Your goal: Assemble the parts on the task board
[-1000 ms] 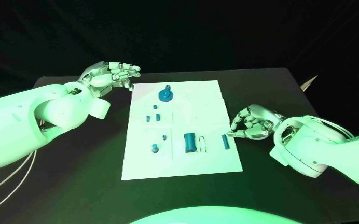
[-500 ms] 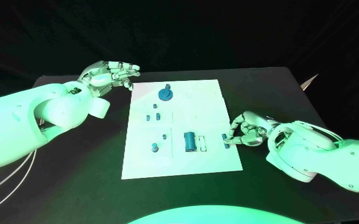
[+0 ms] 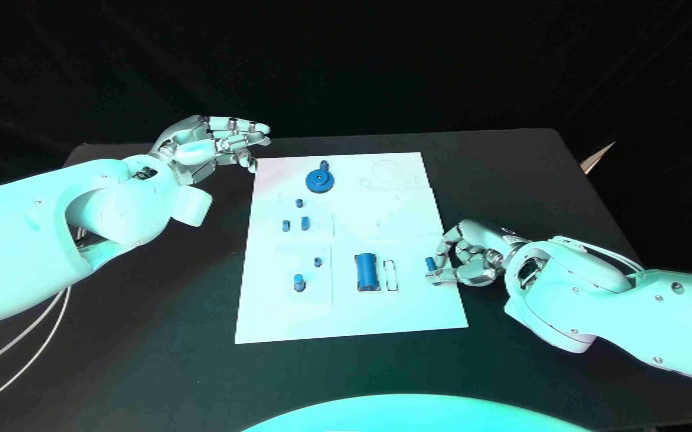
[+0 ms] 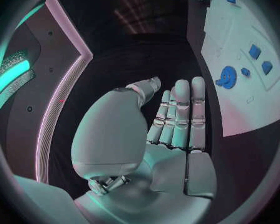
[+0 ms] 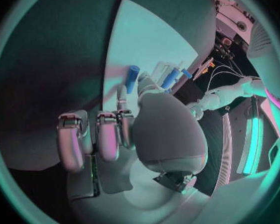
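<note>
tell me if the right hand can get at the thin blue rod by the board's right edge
Probably yes: the right hand is already at the thin blue rod on the task board, fingers around it, nothing between them.

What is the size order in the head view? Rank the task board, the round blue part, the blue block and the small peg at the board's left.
1. task board
2. blue block and round blue part: too alike to rank
3. small blue peg

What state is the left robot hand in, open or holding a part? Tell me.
Open. The left robot hand holds nothing: its fingers lie straight side by side, hovering beside the board, away from the parts.
</note>
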Motion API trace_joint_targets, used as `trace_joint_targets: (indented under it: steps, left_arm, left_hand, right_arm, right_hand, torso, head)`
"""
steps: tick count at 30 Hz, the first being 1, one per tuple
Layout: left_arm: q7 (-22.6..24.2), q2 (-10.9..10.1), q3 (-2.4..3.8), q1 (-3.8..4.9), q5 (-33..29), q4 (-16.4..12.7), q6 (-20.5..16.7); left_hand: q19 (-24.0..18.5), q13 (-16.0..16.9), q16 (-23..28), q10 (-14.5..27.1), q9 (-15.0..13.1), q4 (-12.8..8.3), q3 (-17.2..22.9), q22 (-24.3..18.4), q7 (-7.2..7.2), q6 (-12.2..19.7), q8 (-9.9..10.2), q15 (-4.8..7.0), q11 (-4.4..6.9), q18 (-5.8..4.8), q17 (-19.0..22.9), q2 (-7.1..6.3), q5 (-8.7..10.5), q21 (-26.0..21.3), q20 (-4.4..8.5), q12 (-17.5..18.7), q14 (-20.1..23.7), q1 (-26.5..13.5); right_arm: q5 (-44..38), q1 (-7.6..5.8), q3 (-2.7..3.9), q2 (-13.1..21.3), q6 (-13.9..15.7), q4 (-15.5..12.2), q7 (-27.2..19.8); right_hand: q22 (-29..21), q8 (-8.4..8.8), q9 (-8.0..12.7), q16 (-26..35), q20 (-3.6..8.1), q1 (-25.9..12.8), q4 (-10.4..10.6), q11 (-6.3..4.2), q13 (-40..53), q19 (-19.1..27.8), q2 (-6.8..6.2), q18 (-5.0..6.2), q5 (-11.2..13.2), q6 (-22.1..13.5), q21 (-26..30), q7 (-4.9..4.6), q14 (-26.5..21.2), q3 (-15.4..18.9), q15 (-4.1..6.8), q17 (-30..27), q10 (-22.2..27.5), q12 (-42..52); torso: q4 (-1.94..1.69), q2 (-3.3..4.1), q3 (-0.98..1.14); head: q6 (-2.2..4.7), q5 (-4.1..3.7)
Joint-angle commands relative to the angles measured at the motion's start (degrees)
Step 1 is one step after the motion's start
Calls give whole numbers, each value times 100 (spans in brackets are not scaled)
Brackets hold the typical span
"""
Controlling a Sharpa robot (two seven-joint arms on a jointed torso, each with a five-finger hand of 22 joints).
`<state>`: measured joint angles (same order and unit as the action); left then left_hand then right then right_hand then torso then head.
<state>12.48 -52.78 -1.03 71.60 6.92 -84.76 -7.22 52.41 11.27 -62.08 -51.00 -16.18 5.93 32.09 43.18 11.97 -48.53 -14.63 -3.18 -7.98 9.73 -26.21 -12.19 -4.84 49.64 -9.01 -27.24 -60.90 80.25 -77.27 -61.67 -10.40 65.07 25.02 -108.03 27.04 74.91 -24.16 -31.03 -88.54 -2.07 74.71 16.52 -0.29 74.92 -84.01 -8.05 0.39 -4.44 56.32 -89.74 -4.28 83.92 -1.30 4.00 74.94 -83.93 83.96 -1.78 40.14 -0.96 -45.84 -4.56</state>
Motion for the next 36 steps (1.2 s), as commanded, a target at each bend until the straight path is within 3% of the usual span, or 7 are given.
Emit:
trace_joint_targets:
  steps: [1, 14, 15, 21, 30, 33, 36]
  left_arm:
    - [45, 3, 3, 3, -27, -16, 72]
    - [35, -8, 3, 3, -27, -20, 78]
    - [35, -10, 3, 3, -27, -20, 77]
    - [32, -18, 3, 3, -27, -24, 72]
    - [25, -24, 3, 3, -27, -30, 64]
    - [23, -24, 3, 4, -27, -29, 61]
    - [21, -22, 3, 4, -27, -29, 57]
  left_hand:
    - [40, -9, 19, 38, 7, 20, 3, -5, -14, 33, 13, -41, -3, 82, 6, 44, 5, -30, -14, -30, -15, -26]
    - [40, -9, 19, 38, 7, 20, 3, -5, -14, 33, 13, -41, -3, 82, 6, 44, 5, -30, -14, -30, -15, -26]
    - [40, -9, 19, 38, 7, 20, 3, -5, -14, 33, 13, -41, -3, 82, 6, 44, 5, -30, -14, -30, -15, -26]
    - [40, -9, 19, 38, 7, 20, 3, -5, -14, 33, 13, -41, -3, 82, 6, 44, 5, -30, -14, -30, -15, -26]
    - [44, -12, 18, 40, 9, 34, 1, -10, -13, 32, 12, -42, -3, 82, 8, 51, 5, -37, -14, -35, -16, -33]
    - [45, -13, 18, 40, 9, 34, 3, -10, -14, 32, 12, -41, -3, 82, 9, 54, 4, -38, -14, -36, -16, -30]
    - [45, -13, 18, 40, 9, 34, 3, -10, -14, 32, 12, -41, -3, 82, 9, 54, 4, -38, -14, -36, -16, -30]
  right_arm:
    - [-278, 43, -4, -31, -299, 35, 134]
    - [-1033, 178, -4, -217, -456, 177, 439]
    - [-1079, 183, -4, -228, -452, 179, 459]
    - [-1196, 198, -4, -249, -412, 148, 551]
    - [-1023, 198, -2, -189, -147, -27, 619]
    - [-825, 182, 0, -157, -20, -96, 602]
    - [-502, 121, 2, -124, 124, -198, 554]
  right_hand:
    - [1509, 7, 12, -1, -30, 20, -12, 26, 1175, -599, 12, -39, -20, 48, -26, 1, 524, -13, -27, 1081, -333, 0]
    - [1509, 48, 45, -9, -1, 468, -104, -14, 1183, -599, 47, -39, 34, 146, -26, 42, 529, -230, 9, 1109, -341, 9]
    - [1509, 61, 56, -9, 7, 575, -119, -24, 1183, -599, 65, -39, 132, 165, -26, 53, 529, -332, 18, 1111, -342, 9]
    - [1509, 128, 114, -12, 27, 825, -161, -42, 1190, -599, 76, -39, -34, 217, -26, 69, 531, -672, 35, 1122, -347, 17]
    - [1509, 205, 174, -11, 45, 849, -125, -67, 1193, -599, 25, -39, -564, 291, -26, 96, 532, -1244, 56, 1126, -349, 13]
    - [1509, 213, 173, -11, 52, 793, -95, -79, 1192, -599, 69, -39, -566, 288, -26, 98, 532, -1439, 59, 1126, -350, 11]
    - [1509, 189, 126, -13, 56, 593, -94, -73, 1197, -599, 130, -39, -343, 247, -26, 103, 534, -1853, 64, 1135, -356, 15]
  torso:
    - [-2, 1, 0]
    - [1, 0, 5]
    - [1, 0, 5]
    - [3, 2, 1]
    - [1, -5, 1]
    - [4, -4, -1]
    - [2, -3, -2]
  head:
    - [-11, 3]
    - [-11, 13]
    - [-11, 13]
    - [2, 18]
    - [19, 19]
    - [25, 23]
    - [26, 23]
